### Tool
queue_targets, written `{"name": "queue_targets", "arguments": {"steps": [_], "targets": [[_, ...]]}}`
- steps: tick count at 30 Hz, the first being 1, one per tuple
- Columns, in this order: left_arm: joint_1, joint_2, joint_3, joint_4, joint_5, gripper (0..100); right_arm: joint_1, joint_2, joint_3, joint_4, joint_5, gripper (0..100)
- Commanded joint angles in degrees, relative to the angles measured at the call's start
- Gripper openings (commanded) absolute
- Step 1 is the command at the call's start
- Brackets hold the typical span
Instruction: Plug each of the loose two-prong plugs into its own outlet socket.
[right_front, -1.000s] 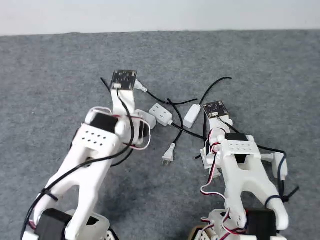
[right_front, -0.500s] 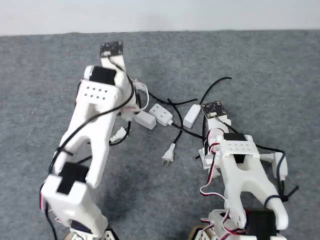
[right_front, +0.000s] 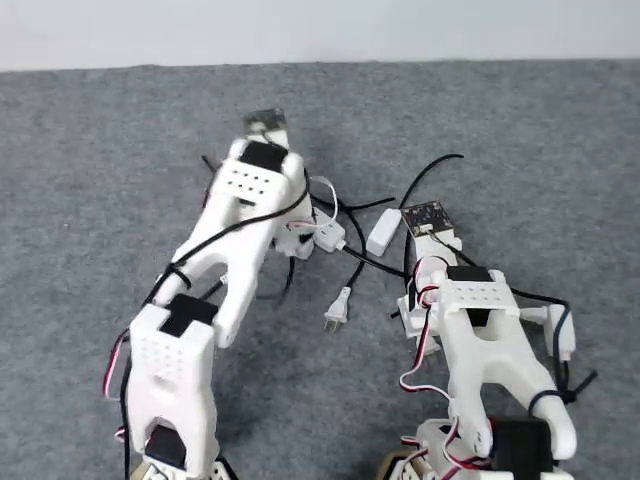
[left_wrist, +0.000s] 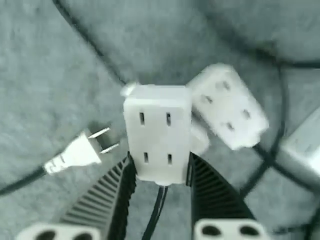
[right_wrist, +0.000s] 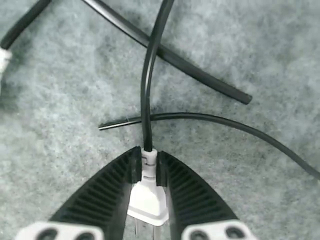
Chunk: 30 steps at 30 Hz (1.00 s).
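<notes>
The left hand (left_wrist: 159, 164) gripped the seemingly light, rigid outlet block (left_wrist: 157, 120) by its sides; the right hand (right_wrist: 148, 156) pinched a plug (right_wrist: 146, 200) by its body.

My fingers (left_wrist: 107, 200) are ribbed matt black plastic; the socket block (left_wrist: 157, 132) smooth white plastic; the plug (right_wrist: 147, 200) likewise, prongs probably metal; table cover (right_front: 100, 150) coarse grey cloth.

Bare worktop (right_front: 520, 130) lies open at the far edge and both sides. In the middle, black cords (right_front: 372, 263), sockets (right_front: 383, 232) and a loose plug (right_front: 337, 308) crowd the passage.
</notes>
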Motion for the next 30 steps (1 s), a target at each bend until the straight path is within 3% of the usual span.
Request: {"name": "queue_targets", "arguments": {"steps": [1,12,17,22,30], "targets": [[0.4,1.5,4.8,-5.6,0.6,1,-0.7,-2.3,0.3,-0.9,1.2,0.8],[4.0,-14.1,29.2,-17.3,0.0,1,-0.7,-2.3,0.3,-2.4,1.2,0.8],[4.9,-24.7,42.8,-18.4,-4.6,1,-0.7,-2.3,0.4,-2.7,1.1,0.8],[6.2,-32.6,58.2,-28.0,-4.6,1,-0.7,-2.3,0.4,-2.7,1.1,0.8],[7.2,-36.6,63.8,-29.7,-4.7,2,-0.7,-2.3,0.4,-2.7,0.8,0.8]]}}
